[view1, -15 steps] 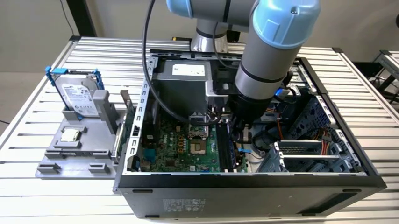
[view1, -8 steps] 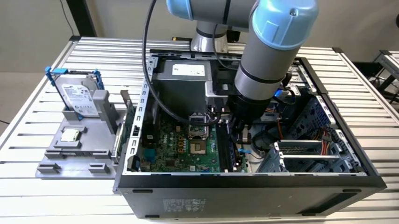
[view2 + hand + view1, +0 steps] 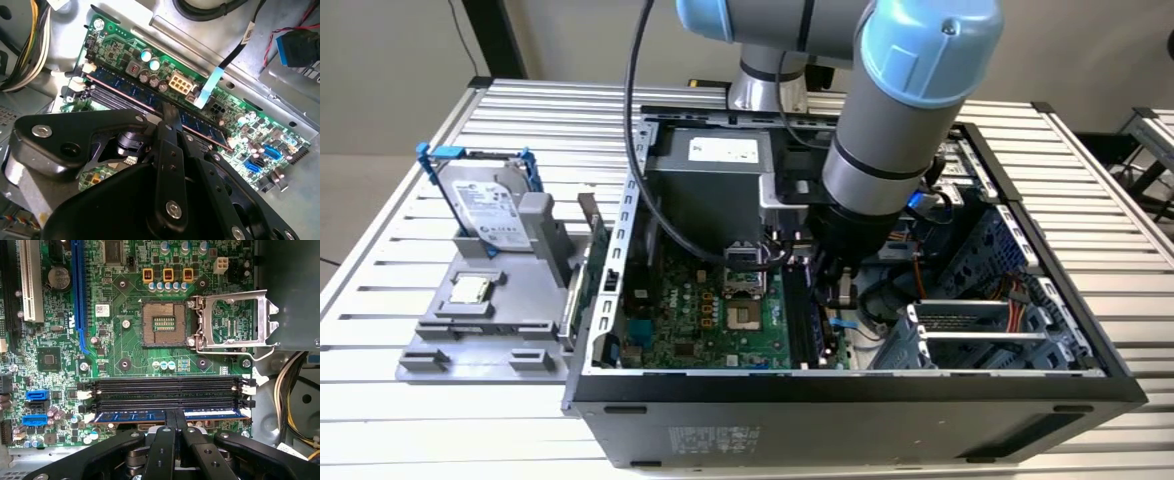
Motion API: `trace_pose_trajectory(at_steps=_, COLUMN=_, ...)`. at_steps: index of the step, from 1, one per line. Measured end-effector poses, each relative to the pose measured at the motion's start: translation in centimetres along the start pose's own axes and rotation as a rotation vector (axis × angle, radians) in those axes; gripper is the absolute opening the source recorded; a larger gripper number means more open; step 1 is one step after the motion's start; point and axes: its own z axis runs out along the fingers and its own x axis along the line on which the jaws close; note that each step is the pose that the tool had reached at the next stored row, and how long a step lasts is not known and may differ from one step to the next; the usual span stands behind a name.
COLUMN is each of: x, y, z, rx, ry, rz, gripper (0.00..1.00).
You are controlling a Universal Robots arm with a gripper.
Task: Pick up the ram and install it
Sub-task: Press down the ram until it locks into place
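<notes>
The ram (image 3: 130,415) is a long narrow blue-looking stick standing in the motherboard slot nearest my gripper, between white end latches (image 3: 248,414). In the second wrist view the ram (image 3: 125,87) runs diagonally across the green board. My gripper (image 3: 175,412) has its two black fingers pressed together, and their tips rest on the ram's top edge near mid-length. The fingers sit side by side along the stick, not pinching its faces. From the second wrist view the gripper (image 3: 169,109) tip meets the same edge. In the exterior view the gripper (image 3: 834,292) reaches down inside the open computer case.
Three black slots (image 3: 165,387) lie beside the ram, then the processor socket (image 3: 162,324) with its metal frame (image 3: 235,320) swung open. The case walls (image 3: 854,385), power supply (image 3: 707,170) and cables (image 3: 37,30) crowd the arm. A grey holder (image 3: 480,320) with a hard drive (image 3: 487,205) stands at the exterior view's left.
</notes>
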Motion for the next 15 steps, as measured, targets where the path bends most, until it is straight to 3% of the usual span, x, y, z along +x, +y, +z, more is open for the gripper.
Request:
trace_pose_trajectory(at_steps=2, x=0.01, y=0.02, z=-0.78, rx=-0.0004, ry=0.0031, rz=0.0, gripper=0.0)
trace_pose_trajectory(at_steps=11, x=-0.1, y=0.09, z=-3.59, rx=-0.0003, ry=0.0039, rz=0.0, gripper=0.0)
trace_pose_trajectory(at_steps=15, x=-0.17, y=0.13, z=-5.35, rx=-0.0003, ry=0.0038, rz=0.0, gripper=0.0)
